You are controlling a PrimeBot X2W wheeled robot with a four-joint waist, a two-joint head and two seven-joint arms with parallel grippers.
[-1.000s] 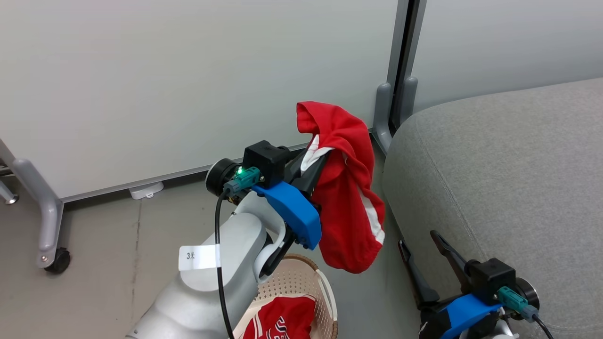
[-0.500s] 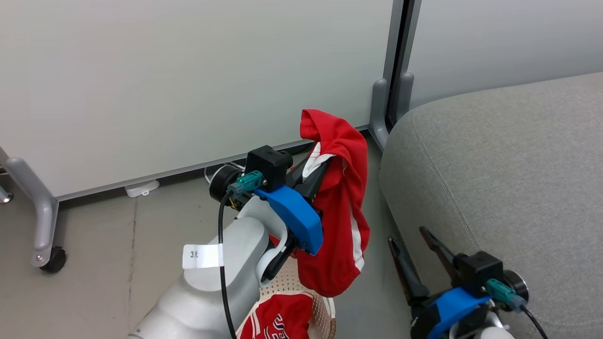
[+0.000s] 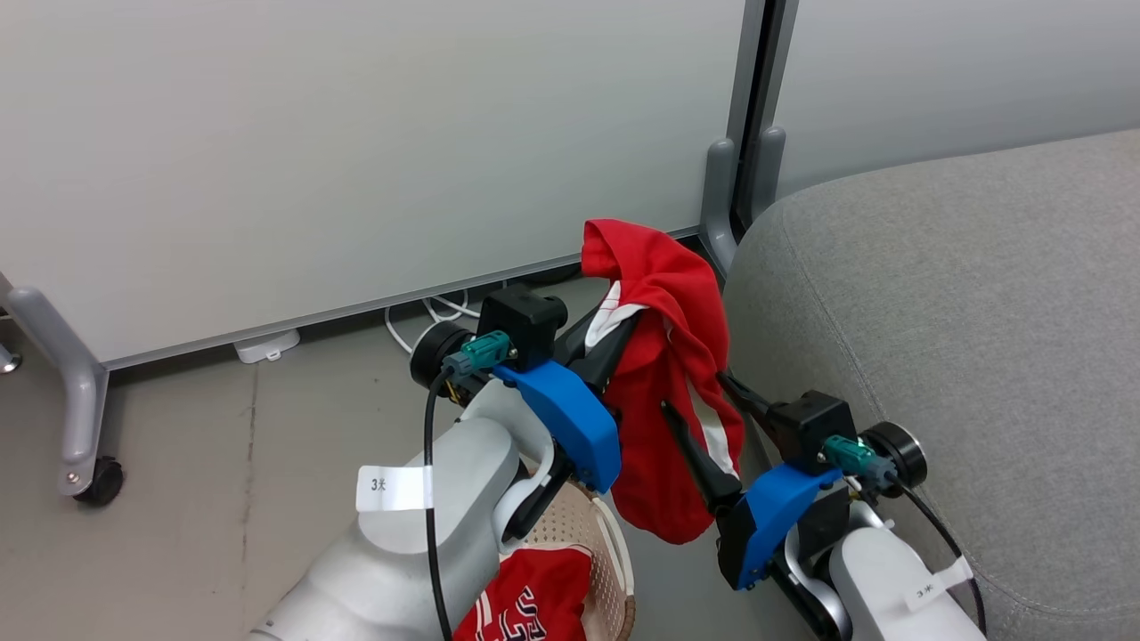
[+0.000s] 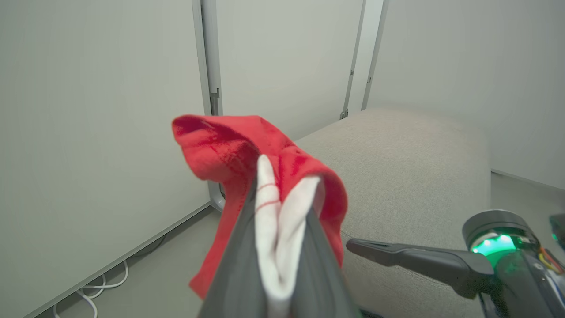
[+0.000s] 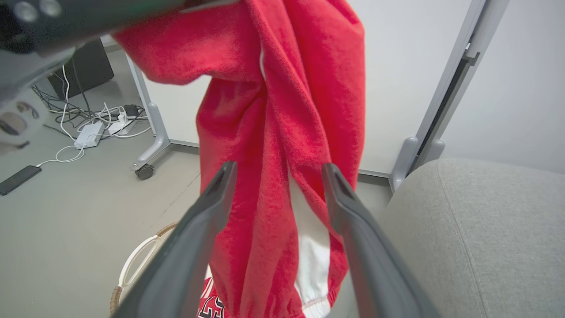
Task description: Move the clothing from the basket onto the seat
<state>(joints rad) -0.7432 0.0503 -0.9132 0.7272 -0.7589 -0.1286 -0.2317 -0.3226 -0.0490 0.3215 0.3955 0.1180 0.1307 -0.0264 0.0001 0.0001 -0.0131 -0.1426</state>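
Note:
A red jersey [image 3: 659,267] with white trim hangs in the air beside the grey seat [image 3: 962,312], above the basket [image 3: 614,543]. My left gripper [image 3: 614,320] is shut on its upper white-trimmed fold, seen close up in the left wrist view [image 4: 282,190]. My right gripper [image 3: 695,396] is open, one finger on each side of the hanging cloth's lower part [image 5: 279,168]. A second red jersey [image 3: 534,601] with block lettering lies in the cream basket, which my left forearm partly hides.
White partition panels stand behind, joined at a grey post [image 3: 717,205], with a castor foot [image 3: 89,467] on the left. White cables [image 3: 427,316] lie on the floor by the panel. In the right wrist view a power adapter [image 5: 90,134] and a phone [image 5: 17,179] lie on the floor.
My right gripper has risen and swung left from beside the seat to the hanging jersey, its open fingers now either side of the cloth. The left gripper keeps its hold.

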